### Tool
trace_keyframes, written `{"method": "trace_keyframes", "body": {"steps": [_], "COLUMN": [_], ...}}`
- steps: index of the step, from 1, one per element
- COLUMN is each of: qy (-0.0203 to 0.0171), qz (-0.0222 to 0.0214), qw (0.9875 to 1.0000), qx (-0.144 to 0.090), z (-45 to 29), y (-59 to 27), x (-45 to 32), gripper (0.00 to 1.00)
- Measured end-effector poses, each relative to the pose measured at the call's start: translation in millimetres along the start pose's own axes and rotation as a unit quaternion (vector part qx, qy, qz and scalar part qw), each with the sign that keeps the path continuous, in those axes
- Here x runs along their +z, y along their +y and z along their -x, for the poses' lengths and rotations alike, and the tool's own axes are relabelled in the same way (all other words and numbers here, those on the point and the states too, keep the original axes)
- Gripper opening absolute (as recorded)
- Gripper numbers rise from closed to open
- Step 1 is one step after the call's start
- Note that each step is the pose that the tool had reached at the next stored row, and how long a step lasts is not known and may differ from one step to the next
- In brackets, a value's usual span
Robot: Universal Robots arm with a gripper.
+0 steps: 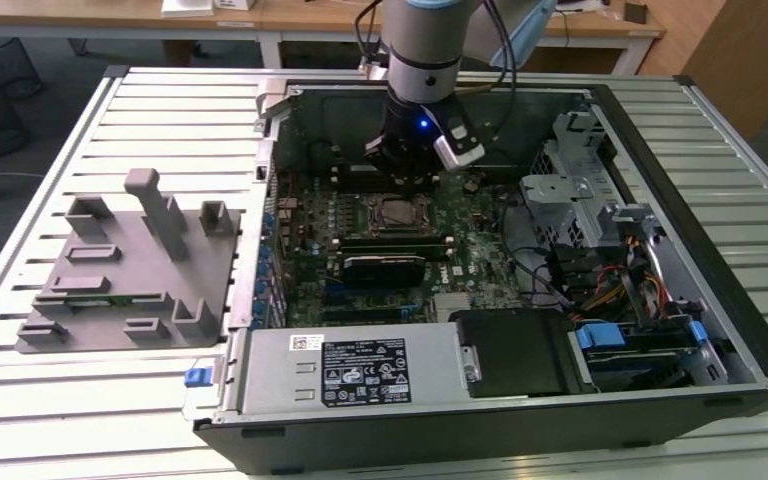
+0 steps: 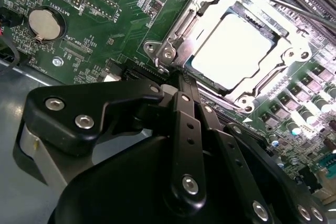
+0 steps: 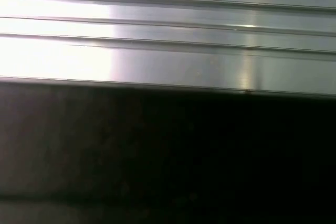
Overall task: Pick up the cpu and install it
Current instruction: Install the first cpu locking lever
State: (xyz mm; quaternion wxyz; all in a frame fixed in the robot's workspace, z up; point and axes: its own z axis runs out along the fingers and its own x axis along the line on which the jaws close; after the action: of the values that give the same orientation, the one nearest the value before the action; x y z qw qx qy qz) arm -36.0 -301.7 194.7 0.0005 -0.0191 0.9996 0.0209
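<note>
Second wrist view: cpu [image 2: 236, 51] seated in socket frame [image 2: 181, 32]; claw [image 2: 181, 85] closed, empty, beside frame edge.

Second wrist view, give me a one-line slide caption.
Chip seated in its motherboard socket, with the tool close beside the socket's edge.

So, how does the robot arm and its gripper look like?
The arm is a silver-grey tube with a black band and a pale blue joint cap; black cables run beside it. A small blue light glows on the black wrist, next to a silver camera block. The gripper is matte black, with linked bars held by shiny silver screws.
</note>
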Motion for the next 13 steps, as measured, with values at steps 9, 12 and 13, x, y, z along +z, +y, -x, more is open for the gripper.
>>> {"method": "trace_keyframes", "body": {"steps": [9,12,13], "qy": [-0.0004,-0.0003,-0.0003], "qz": [0.0023,0.0018,0.0018], "qw": [1.0,1.0,1.0], "qx": [0.0,0.0,0.0], "z": [0.3,0.3,0.3], "y": [0.5,0.7,0.7], "x": [-5.9,-10.7,-11.6], "gripper": [0.11,0.11,0.11]}}
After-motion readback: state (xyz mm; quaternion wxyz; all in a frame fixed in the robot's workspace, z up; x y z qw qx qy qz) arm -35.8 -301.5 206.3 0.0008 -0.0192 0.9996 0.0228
